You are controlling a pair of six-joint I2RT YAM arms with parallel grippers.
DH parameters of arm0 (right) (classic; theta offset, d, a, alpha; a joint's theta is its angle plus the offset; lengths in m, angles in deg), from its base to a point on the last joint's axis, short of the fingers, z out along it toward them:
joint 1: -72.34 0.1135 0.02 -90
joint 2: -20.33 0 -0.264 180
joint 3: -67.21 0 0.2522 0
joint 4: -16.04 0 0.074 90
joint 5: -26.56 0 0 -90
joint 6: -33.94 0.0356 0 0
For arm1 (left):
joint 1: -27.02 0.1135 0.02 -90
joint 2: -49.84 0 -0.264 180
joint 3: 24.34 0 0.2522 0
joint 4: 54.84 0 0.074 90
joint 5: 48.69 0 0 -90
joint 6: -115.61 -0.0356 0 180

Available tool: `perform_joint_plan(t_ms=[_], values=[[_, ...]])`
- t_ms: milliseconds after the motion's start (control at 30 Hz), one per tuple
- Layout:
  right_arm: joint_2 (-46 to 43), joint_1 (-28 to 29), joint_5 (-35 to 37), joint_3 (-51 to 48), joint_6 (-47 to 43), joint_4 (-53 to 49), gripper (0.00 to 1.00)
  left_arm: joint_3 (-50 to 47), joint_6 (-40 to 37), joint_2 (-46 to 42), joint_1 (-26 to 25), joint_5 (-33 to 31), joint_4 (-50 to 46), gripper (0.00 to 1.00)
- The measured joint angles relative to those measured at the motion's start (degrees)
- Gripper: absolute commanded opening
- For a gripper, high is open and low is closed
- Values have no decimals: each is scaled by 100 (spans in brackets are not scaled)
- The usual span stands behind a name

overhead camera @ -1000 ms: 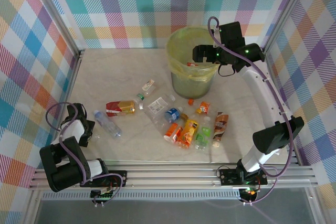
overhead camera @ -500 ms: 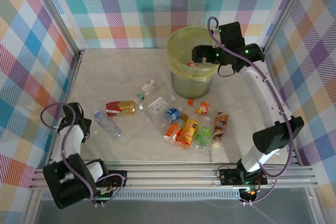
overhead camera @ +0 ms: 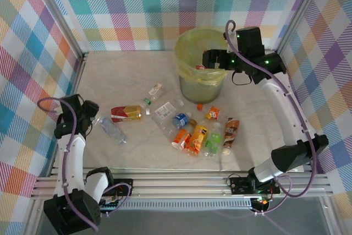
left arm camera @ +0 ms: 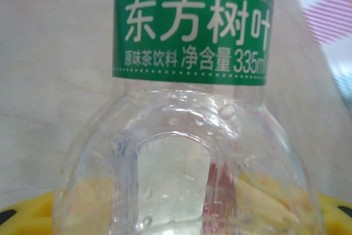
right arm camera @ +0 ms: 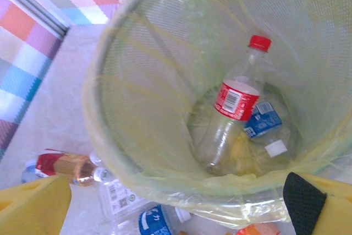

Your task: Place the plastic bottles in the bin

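The right pincer [overhead camera: 208, 59] hangs wide and empty over the bin [overhead camera: 201, 89] on the far side of the surface [overhead camera: 126, 75]. A red-labelled bottle [right arm camera: 234, 103] lies inside it. At the near left, the left pincer [overhead camera: 89, 109] sits close against a clear green-labelled bottle [left arm camera: 190, 31] and grips it. Other plastic bottles [overhead camera: 196, 137] lie mid-surface. The step in hand looks like a pickup. Next comes a carry to the bin.

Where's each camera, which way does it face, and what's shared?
Top external: above and behind the arm bases, looking down on the table; shows left tool, right tool.
Left wrist: close against a green-label bottle; left fingers at bottom.
Right wrist: looking down into the bin; right fingers in bottom corners.
Shared: top and right wrist show the bin.
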Motion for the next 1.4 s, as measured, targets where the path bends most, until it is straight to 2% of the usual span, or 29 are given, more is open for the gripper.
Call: perform_joint_plan(t_ms=[133, 333, 433, 667, 867, 1033, 1300, 1400], values=[[-282, 0, -310, -299, 118, 203, 100, 463, -131, -52, -1043, 116, 199, 42], [-647, 0, -1021, -1001, 369, 669, 100, 911, -409, 208, -2321, 280, 566, 39], [-671, 26, -1508, -1126, 531, 925, 100, 1045, -581, 455, -2883, 452, 822, 39], [-660, 328, -2382, -1231, 852, 1464, 100, 1193, -1106, 870, -3823, 1209, 1480, 37], [-374, 765, -2763, -1154, 1003, 1770, 100, 1357, -1460, 1163, -4236, 2098, 2068, 37], [55, 979, -2962, -1080, 1169, 1985, 98, 1429, -1709, 1279, -4531, 2444, 2282, 37], [610, 1165, -3241, -785, 1419, 2280, 84, 1447, -1919, 1355, -4645, 2651, 2422, 38], [721, 1233, -3359, -734, 1515, 2400, 72, 1447, -1921, 1381, -4660, 2656, 2424, 39]])
